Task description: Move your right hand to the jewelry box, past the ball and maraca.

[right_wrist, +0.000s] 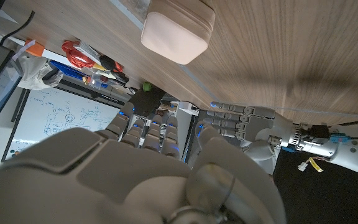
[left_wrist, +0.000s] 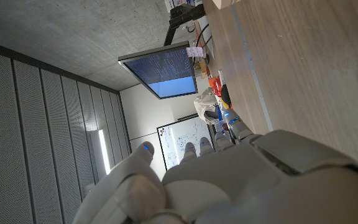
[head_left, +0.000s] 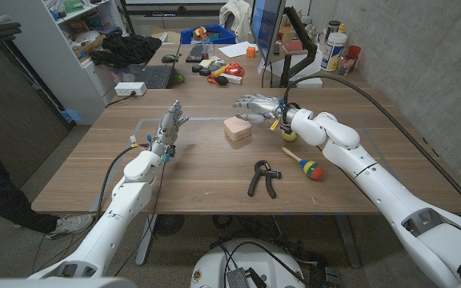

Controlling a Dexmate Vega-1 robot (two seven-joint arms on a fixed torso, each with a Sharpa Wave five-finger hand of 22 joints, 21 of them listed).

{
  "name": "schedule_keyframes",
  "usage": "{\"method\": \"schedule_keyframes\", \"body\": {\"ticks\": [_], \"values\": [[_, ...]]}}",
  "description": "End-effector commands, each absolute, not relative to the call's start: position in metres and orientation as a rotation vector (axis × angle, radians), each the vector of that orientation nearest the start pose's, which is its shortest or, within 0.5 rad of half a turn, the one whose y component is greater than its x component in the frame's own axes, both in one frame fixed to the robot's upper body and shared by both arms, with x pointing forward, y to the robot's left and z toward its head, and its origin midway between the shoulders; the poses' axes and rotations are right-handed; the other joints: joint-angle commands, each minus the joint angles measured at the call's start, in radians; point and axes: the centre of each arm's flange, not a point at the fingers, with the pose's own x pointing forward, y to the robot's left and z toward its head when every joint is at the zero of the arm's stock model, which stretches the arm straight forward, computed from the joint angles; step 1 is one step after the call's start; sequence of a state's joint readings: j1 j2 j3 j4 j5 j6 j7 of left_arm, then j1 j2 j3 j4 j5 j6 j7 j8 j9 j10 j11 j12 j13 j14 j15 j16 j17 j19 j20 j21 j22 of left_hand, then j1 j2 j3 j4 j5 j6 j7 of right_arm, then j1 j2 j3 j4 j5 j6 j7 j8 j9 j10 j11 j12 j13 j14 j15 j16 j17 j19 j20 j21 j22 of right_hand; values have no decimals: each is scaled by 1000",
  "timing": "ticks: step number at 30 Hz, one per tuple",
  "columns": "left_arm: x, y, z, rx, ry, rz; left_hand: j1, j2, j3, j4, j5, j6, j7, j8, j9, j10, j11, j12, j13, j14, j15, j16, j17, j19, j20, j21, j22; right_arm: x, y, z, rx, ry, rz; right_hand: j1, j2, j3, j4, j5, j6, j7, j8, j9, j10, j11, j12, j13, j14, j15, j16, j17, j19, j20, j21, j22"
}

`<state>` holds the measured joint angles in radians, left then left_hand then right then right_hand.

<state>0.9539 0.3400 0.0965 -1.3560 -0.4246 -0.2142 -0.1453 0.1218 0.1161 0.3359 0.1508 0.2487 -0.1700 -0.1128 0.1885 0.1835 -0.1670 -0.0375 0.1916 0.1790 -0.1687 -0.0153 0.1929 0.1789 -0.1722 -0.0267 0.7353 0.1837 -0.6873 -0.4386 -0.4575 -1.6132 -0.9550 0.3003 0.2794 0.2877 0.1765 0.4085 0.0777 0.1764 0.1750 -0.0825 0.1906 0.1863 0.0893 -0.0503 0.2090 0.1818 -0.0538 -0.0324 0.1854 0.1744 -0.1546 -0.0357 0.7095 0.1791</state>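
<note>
The pale pink jewelry box (head_left: 238, 129) sits mid-table, lid closed, and also shows in the right wrist view (right_wrist: 178, 31). My right hand (head_left: 254, 106) hovers just behind and to the right of it, fingers spread and pointing left, holding nothing; its back (right_wrist: 135, 174) shows in the right wrist view. A small yellow ball (head_left: 288, 134) peeks out beneath my right wrist. The maraca (head_left: 304, 165), with a light wooden handle and a coloured head, lies to the right of the box, nearer me. My left hand (head_left: 169, 128) hovers left of the box, fingers pointing forward and empty.
A black hand-grip exerciser (head_left: 263, 178) lies near the front of the table (head_left: 94, 172), below the box. Behind the table are a laptop (head_left: 146, 78), a monitor (head_left: 266, 28) on an arm, bottles (head_left: 334, 48) and assorted clutter. A person's leg and shoe (head_left: 70, 226) show at the left edge.
</note>
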Motion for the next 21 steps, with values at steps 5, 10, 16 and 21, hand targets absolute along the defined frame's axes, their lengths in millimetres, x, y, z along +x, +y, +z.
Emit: {"method": "schedule_keyframes", "body": {"ticks": [5,10,16,21], "values": [[641,309,-45,-27,-595,-170,-3,8,-1,5,1,-15,-2,-1,4,-10,2,1,5,-38,8,-2,5,-85,3,-2,4,602,-102,56,-1707,-888,264,-9,-2,-3,9,-2,3,-3,3,2,1,-7,1,3,-10,-31,4,5,-11,-40,-6,5],[641,309,-45,-28,-594,-170,-5,8,-2,5,1,-18,-1,-2,4,-13,2,1,5,-38,8,-3,5,-87,4,-3,4,604,-100,56,-1710,-885,271,-11,-3,-5,11,-2,8,-13,4,2,2,-12,2,4,-10,-31,5,5,-11,-40,-8,5],[642,310,-45,-28,-594,-167,-7,8,-3,6,0,-20,-1,-2,4,-17,2,0,5,-40,8,-3,5,-88,3,-5,4,605,-98,55,-1719,-875,280,-14,-3,-8,14,-1,15,-14,5,2,7,-3,4,4,-6,-19,7,5,-5,-24,-8,5],[642,311,-47,-29,-592,-167,-9,7,-5,7,-1,-25,2,-3,4,-24,5,-1,5,-41,10,-4,5,-90,4,-7,4,606,-97,54,-1724,-865,283,-17,-6,-12,15,0,19,-27,6,2,10,1,6,4,-3,-11,8,5,2,-11,-8,4]]}}
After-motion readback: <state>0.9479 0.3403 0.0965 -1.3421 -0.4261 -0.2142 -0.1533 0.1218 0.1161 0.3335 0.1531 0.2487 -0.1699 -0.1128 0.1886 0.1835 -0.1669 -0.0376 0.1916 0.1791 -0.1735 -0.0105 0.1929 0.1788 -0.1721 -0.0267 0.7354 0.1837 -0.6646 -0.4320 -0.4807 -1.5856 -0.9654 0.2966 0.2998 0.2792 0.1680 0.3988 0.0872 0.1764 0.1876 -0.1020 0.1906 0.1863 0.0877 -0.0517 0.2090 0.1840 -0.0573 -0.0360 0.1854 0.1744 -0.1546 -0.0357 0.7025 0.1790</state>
